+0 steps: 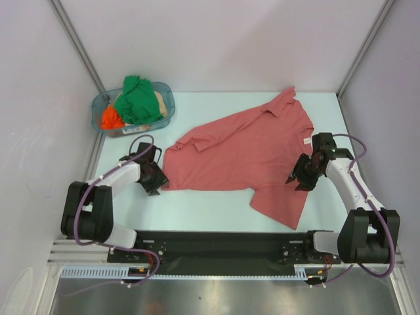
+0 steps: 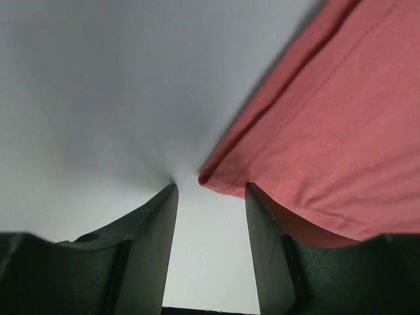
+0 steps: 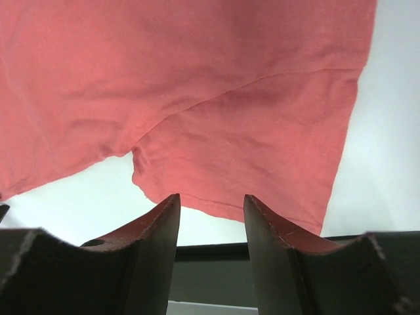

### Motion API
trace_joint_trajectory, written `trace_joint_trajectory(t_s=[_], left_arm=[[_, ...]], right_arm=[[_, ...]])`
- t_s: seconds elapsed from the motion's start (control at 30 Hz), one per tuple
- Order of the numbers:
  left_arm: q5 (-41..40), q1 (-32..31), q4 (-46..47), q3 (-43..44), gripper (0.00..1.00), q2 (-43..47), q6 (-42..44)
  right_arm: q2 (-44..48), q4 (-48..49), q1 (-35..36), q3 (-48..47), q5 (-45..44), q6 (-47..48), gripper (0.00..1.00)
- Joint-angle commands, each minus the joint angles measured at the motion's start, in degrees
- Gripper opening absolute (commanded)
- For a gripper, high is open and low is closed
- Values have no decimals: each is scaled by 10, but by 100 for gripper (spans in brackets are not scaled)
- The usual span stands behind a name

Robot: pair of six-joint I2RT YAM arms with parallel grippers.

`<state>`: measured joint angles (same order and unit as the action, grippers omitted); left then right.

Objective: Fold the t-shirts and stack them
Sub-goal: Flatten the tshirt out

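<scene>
Left gripper is closing, right gripper is being held parted, both empty; limp, light shirt is probably best being pinched at hem edges.

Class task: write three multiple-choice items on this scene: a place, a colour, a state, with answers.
1. Where on the table is the tub? A far left corner; B near right corner; C centre.
2. Which colour is the top shirt in the tub? A blue; B green; C black.
3. How is the left gripper? A shut; B holding the tub; C open.
Answers: 1 A, it stands far back on the left; 2 B, green cloth lies uppermost; 3 C, its fingers stand apart beside the red shirt.
</scene>
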<state>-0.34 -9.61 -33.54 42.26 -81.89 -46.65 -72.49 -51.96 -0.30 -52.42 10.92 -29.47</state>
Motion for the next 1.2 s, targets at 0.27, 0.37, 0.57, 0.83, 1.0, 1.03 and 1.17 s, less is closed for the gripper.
trace_joint_trajectory(t_s=[0.27, 0.37, 0.57, 0.83, 1.0, 1.03, 1.17], left_arm=[[-34, 2, 32, 4, 48, -50, -25], [-29, 1, 37, 2, 44, -58, -25], [-35, -10, 45, 12, 41, -76, -17], [-35, -11, 42, 7, 0, -46, 2], [-28, -12, 32, 31, 0, 19, 41], [-25, -13, 32, 46, 0, 37, 49], [-2, -22, 39, 74, 0, 75, 68]], right_arm=[[13, -5, -18, 3, 9, 19, 50], [16, -5, -20, 5, 8, 20, 50], [16, -3, -21, 7, 9, 20, 49], [3, -36, -21, 10, -25, 13, 50], [-34, -37, -32, 36, -26, -1, 45], [-42, -28, -30, 36, -25, -1, 43], [-88, 5, -16, 37, -34, -13, 25]])
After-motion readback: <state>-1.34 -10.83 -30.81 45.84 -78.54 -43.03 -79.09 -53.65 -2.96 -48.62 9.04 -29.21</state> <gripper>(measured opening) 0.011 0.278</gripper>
